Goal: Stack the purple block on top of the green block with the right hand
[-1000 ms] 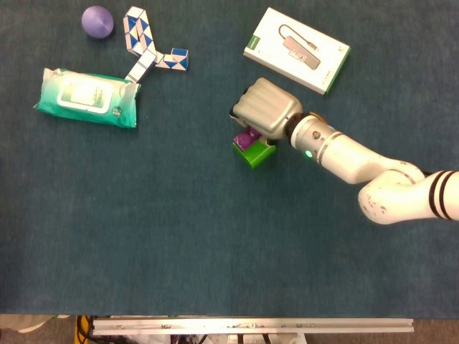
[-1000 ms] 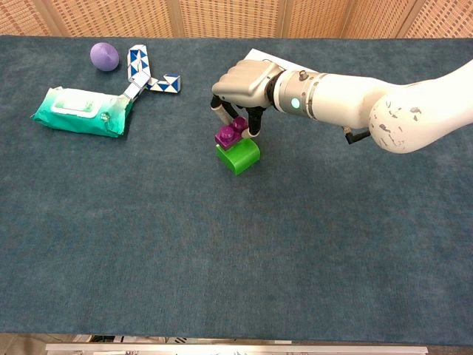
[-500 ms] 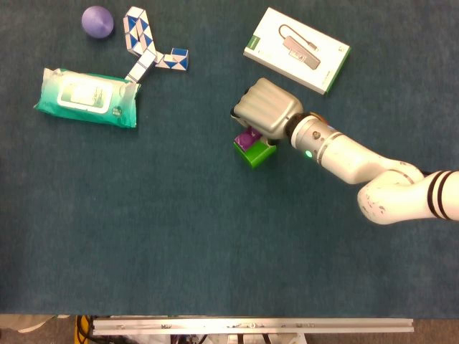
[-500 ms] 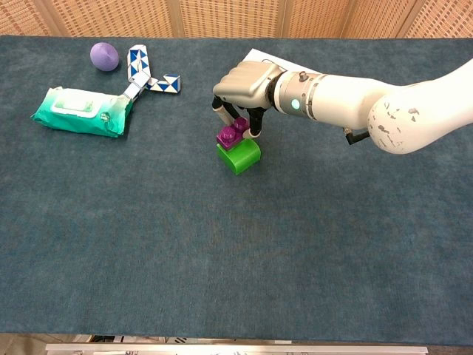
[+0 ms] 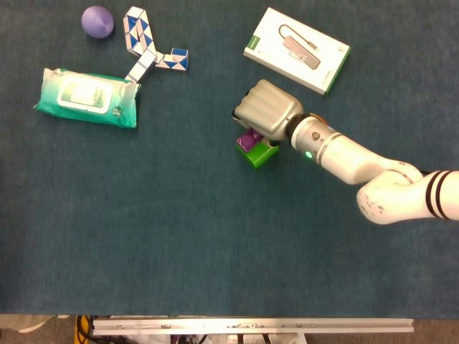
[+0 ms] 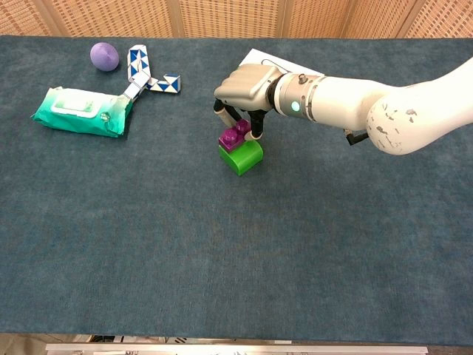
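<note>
Two blocks are the whole job, and you have them together: the purple block [image 6: 235,134] sits on the green block [image 6: 242,157], toward its far-left part rather than centred, as the chest view shows. Your right robot hand [image 6: 246,90] arches just over the pair, its fingertips [image 6: 253,133] reaching down on either side of the purple block and, as far as that view tells, pinching it; from the head view the back of the robot hand [image 5: 266,108] covers most of the purple block [image 5: 249,139], so you cannot confirm the contact from there. The green block [image 5: 258,155] rests flat on the worktop [image 6: 236,251]. You look to be at the seating step, with only the release left. For the next move, check that the purple block's underside is pressed down square on the green block's studs, then part the fingers evenly and lift straight up, since a sideways drag could tip the purple block off or shove the green block along the cloth. Just beyond the green block lies a white box [image 5: 297,50]; well away from the green block, on the far-left side, are the wipes pack [image 6: 81,112], the folding snake puzzle [image 6: 148,74] and the purple ball [image 6: 105,55]. Your left robot hand shows in neither view.
</note>
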`<state>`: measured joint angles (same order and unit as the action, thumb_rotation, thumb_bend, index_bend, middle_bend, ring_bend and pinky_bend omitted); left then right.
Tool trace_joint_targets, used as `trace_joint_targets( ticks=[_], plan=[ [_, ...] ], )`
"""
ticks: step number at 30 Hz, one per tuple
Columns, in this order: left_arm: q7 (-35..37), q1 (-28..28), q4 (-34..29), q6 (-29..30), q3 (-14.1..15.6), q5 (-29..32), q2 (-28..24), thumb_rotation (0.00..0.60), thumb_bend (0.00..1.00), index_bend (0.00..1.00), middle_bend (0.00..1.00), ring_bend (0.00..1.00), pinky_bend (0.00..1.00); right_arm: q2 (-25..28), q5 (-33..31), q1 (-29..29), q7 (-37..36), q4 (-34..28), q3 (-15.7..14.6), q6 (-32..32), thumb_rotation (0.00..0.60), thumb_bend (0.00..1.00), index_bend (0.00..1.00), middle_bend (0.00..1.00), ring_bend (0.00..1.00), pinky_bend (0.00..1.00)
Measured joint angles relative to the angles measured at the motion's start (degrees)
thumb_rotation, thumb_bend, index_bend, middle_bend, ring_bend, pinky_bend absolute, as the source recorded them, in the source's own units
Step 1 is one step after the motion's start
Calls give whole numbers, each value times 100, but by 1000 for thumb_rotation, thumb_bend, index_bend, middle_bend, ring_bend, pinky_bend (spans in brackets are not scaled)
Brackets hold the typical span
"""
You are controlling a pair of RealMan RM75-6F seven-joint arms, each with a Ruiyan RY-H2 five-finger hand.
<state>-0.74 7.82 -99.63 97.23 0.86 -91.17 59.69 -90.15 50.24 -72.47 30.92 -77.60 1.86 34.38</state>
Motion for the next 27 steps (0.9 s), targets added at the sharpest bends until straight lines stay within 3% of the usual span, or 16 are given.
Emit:
trace_joint_targets(
  ticks=[27],
  plan=[
    [20,8,22,5,-6,10,7,600,228,297,342,305,191,-5,-146,-178,363,-61,-182,126,600,264,614,548,421,517]
  ],
)
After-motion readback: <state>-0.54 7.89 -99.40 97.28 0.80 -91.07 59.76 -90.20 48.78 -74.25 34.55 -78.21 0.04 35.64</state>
